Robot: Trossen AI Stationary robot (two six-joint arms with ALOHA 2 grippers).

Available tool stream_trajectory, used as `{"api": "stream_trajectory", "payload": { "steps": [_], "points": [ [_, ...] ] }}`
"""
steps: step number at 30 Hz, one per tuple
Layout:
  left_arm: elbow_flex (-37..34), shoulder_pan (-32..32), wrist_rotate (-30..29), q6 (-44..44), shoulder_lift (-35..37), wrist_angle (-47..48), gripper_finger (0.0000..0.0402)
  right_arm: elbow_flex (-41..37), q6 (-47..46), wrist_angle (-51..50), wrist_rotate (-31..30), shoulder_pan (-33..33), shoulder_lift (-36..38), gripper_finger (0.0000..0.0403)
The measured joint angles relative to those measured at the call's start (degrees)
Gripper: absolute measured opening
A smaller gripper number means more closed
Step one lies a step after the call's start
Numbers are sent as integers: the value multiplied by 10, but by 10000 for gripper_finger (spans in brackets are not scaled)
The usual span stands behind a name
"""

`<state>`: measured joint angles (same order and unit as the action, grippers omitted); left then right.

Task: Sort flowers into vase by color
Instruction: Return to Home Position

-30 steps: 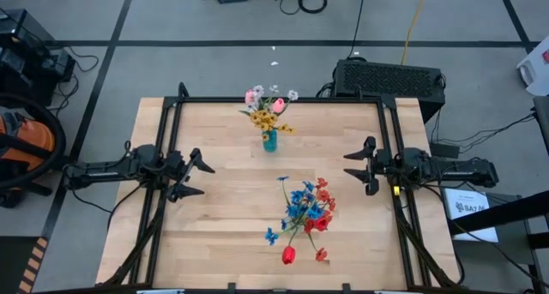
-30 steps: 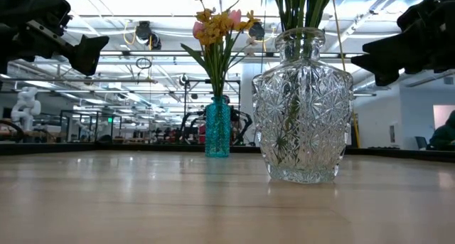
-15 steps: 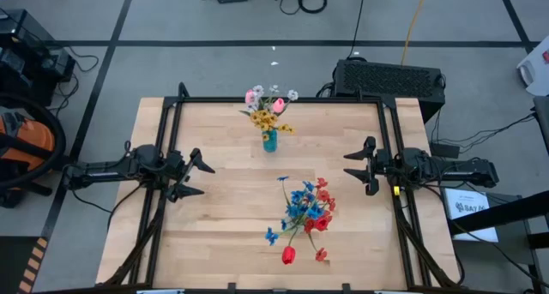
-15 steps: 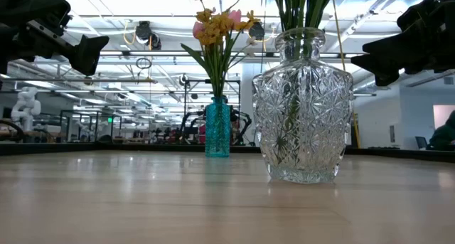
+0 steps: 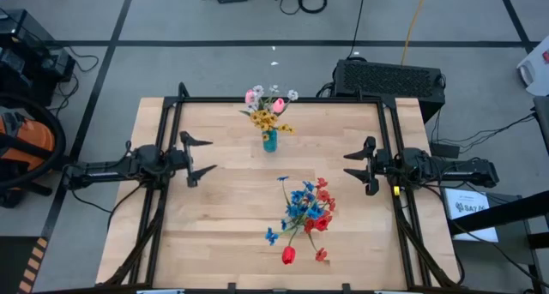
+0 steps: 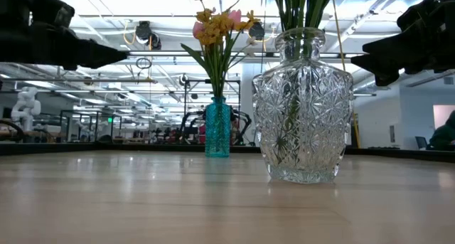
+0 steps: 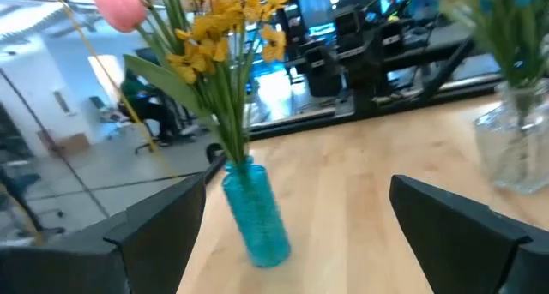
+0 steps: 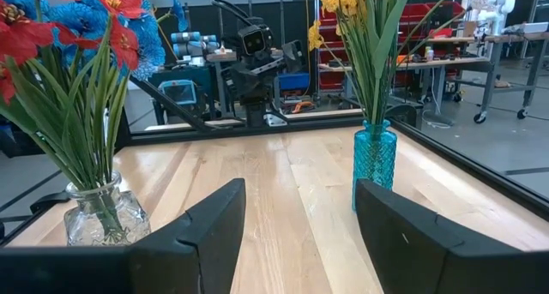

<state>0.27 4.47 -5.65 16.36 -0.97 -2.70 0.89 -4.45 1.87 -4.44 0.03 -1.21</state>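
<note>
Only overhead: red-blue flowers (image 5: 304, 207) | low view: clear vase (image 6: 303, 109); stems (image 6: 295, 9)

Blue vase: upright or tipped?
Upright. In the low view the blue vase stands flat on the table, neck up, flowers rising above it.

Your lighting, by view:
- High view: bright, even light from above on the table (image 5: 223, 234); shadows faint.
- Low view: ceiling lamps (image 6: 144, 28) glare behind; glints on the glass vase (image 6: 304, 109); soft sheen on the wood.
- Left wrist view: background washed bright.
</note>
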Motion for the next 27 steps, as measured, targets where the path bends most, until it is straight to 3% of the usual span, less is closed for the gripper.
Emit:
{"api": "stream_trajectory", "payload": {
  "steps": [27],
  "points": [
    [0, 0, -6, 5, 0, -2, 376, 0, 0, 0, 0, 0, 0, 212]
  ]
}}
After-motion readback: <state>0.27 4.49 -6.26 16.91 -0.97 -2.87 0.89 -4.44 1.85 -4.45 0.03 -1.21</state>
